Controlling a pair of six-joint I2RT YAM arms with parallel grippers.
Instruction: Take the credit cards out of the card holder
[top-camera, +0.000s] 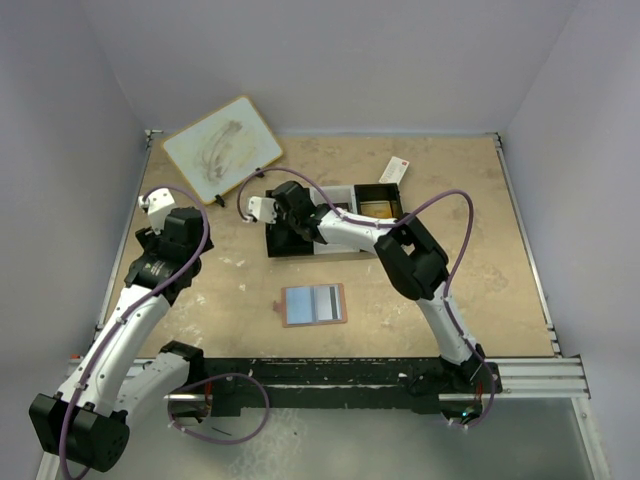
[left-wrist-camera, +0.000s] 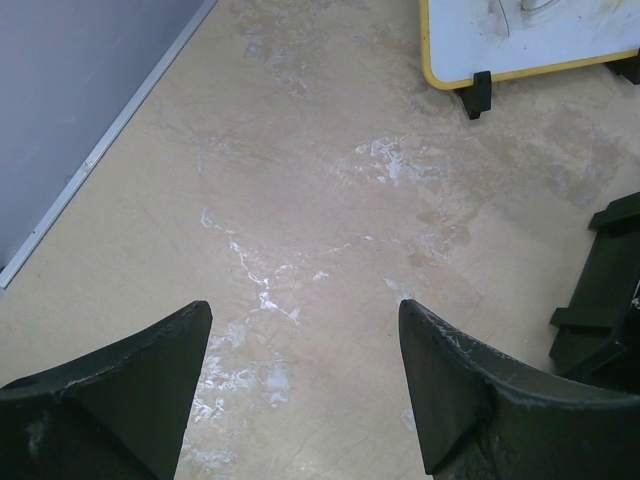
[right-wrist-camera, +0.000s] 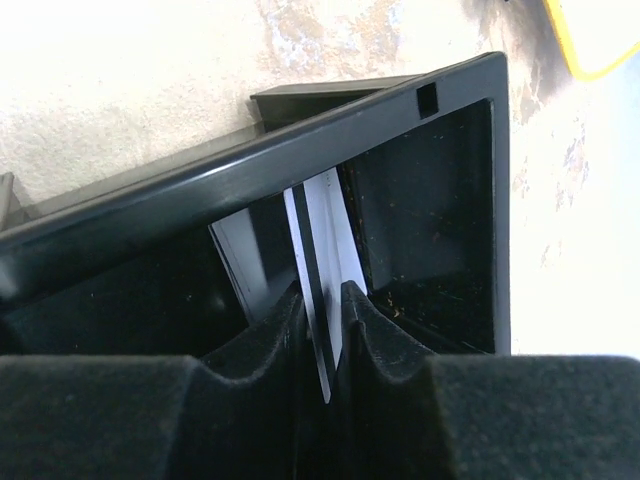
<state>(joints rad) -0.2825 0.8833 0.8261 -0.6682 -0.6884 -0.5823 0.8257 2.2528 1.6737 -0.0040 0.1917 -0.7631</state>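
The card holder (top-camera: 314, 305) lies open on the table in front of the arms, salmon-rimmed, its bluish clear pockets facing up. My right gripper (right-wrist-camera: 323, 295) reaches down into the left compartment of a black tray (right-wrist-camera: 350, 120) and is opening around a credit card (right-wrist-camera: 325, 230), pale with a dark stripe, standing on edge between the fingers. A second pale card (right-wrist-camera: 235, 262) leans inside the same compartment. From above, the right gripper (top-camera: 287, 224) hangs over the tray's left end. My left gripper (left-wrist-camera: 305, 320) is open over bare table, holding nothing.
A yellow-rimmed whiteboard (top-camera: 222, 148) leans at the back left. The black-and-white tray (top-camera: 372, 191) stands mid-table, with a white packet with a red end (top-camera: 394, 169) behind it. Walls close in the table on the left, back and right.
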